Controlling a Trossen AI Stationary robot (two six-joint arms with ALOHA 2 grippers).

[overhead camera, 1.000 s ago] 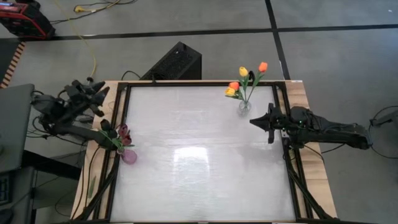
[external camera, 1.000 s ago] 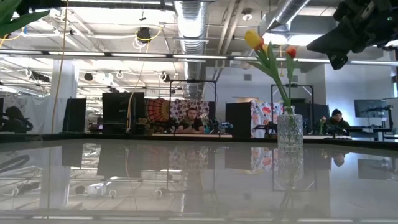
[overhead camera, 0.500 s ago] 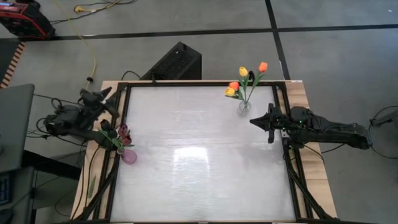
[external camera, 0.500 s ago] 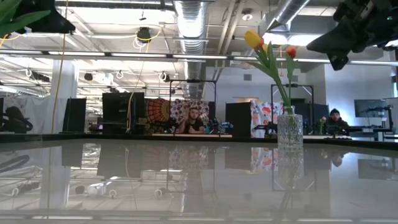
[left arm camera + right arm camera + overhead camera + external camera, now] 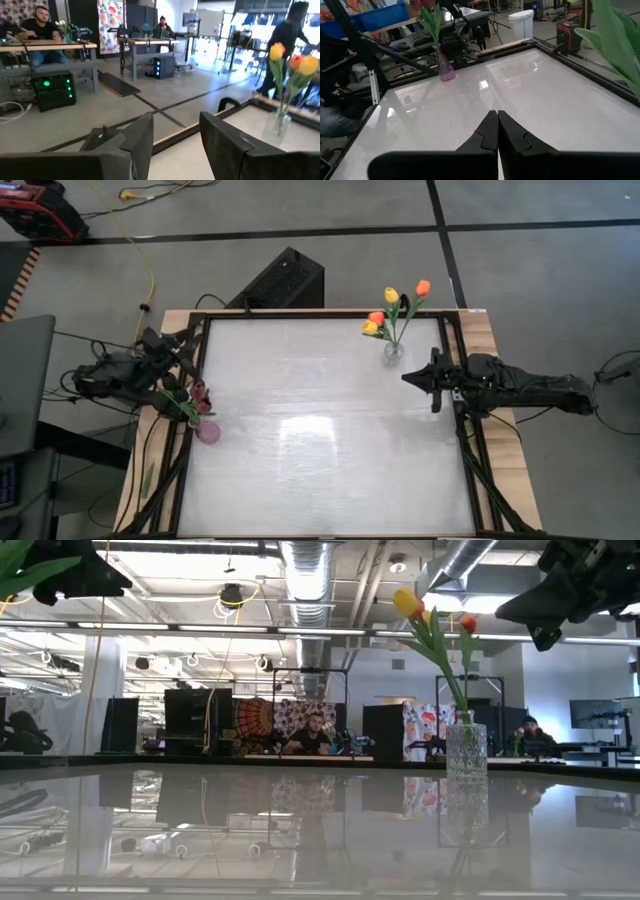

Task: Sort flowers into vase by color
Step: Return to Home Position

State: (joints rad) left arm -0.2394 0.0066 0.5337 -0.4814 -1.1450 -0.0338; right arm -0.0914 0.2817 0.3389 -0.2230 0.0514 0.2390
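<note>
**Surface** (image 5: 320, 470): pale glossy top, filling the centre of the overhead frame.

**Right arm** (image 5: 530, 390): lying stretched out level at right-centre. The right tool (image 5: 410, 377) is reaching over the right rim just below the clear vase, its fingers pressed together on nothing.

**Left arm** (image 5: 105, 375): folding high at left-centre. The left tool (image 5: 176, 120) is hovering beside the dark red tulips, its fingers spread apart and empty.

**Clear vase** (image 5: 393, 351): standing upper right and holding the yellow and orange tulips (image 5: 391, 295).

**Purple vase** (image 5: 208, 431): standing at left-centre and carrying the dark red tulips (image 5: 197, 390).

**Handling:** the tulips are likely very light, with thin bendy stems and soft heads. Mid-stem below the leaves looks the best hold. The small vases probably tip easily.
</note>
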